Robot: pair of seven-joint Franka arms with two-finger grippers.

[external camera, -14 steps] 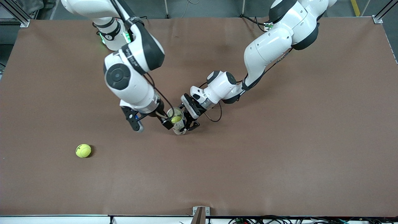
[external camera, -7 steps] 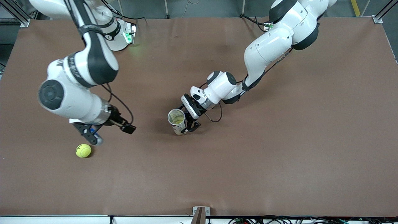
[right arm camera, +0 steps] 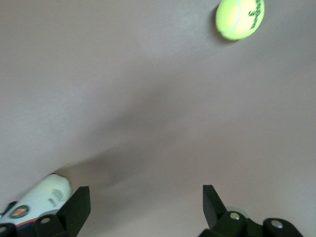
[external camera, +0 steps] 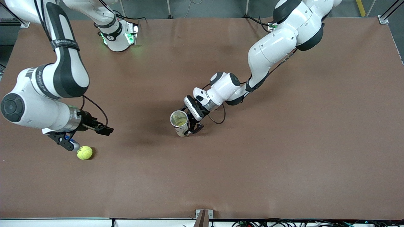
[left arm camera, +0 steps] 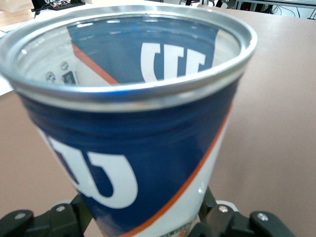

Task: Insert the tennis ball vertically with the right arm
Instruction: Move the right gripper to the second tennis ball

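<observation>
R arm (external camera: 47, 94) reaches out from its green-lit base toward its own end of the table. R gripper (external camera: 83, 138) hangs well above the brown table (external camera: 284, 157), fingers spread wide, nothing between them; wrist view shows both fingertips (right arm camera: 76, 207) well apart w/ bare tabletop between. Loose tennis ball (external camera: 84, 153) lies on the table well below the R fingers, not touching them. In R wrist view the ball (right arm camera: 240, 18) sits ahead of the open fingers, not between them.

Mid-table: ball can (external camera: 180, 123), upright, open mouth up, blue/white w/ orange stripe, metal rim (left arm camera: 148, 89). A yellow-green ball (external camera: 180, 123) shows inside it, low down. Can stands well apart from R gripper, toward the L arm's end.

L gripper (external camera: 191, 123) is at the can, low on its side, a finger on each side of the can body. Can't tell if it is clamped or slack on the can. L arm (external camera: 271, 47) stretches in from its base.
</observation>
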